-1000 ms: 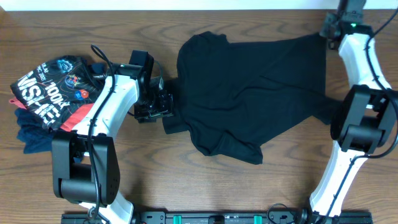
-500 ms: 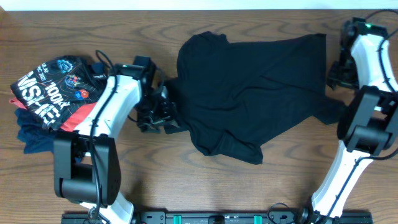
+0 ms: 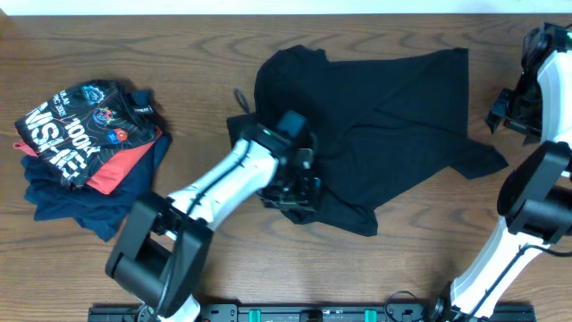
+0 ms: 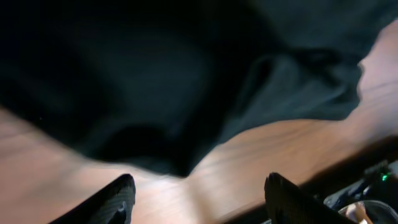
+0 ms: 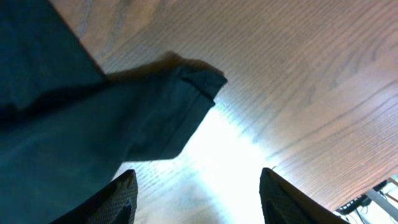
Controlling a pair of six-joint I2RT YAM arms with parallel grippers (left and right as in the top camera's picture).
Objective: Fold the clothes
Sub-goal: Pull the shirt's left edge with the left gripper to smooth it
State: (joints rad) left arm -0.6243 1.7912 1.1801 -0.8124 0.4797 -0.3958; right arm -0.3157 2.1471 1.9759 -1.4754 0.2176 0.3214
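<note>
While the shirt [image 3: 375, 107] is lying open but rumpled across the upper middle of the overhead frame, you are working, by my reading, at the straighten-and-grasp step, with no clean fold showing yet. The left gripper [image 4: 199, 183] is hovering over the shirt's lower left part, its fingers spread with nothing between them; in its wrist view dark cloth is filling the upper frame and bare table [image 4: 261, 155] is running below, so it is sitting right at a loose edge. The right gripper [image 5: 198, 174] is also standing spread and empty, off at the right edge of the overhead frame; in its wrist view a sleeve [image 5: 180, 106] is lying flat on the wood at the upper left, apart from the fingers. The pile [image 3: 80, 143] of other garments is resting at the far left, well clear. Next you are likely needing both grippers lowered onto edges: the left onto the bunched edge beneath it, the right onto that sleeve; pinch only one layer each, since the soft fabric is likely to bunch and drag.
</note>
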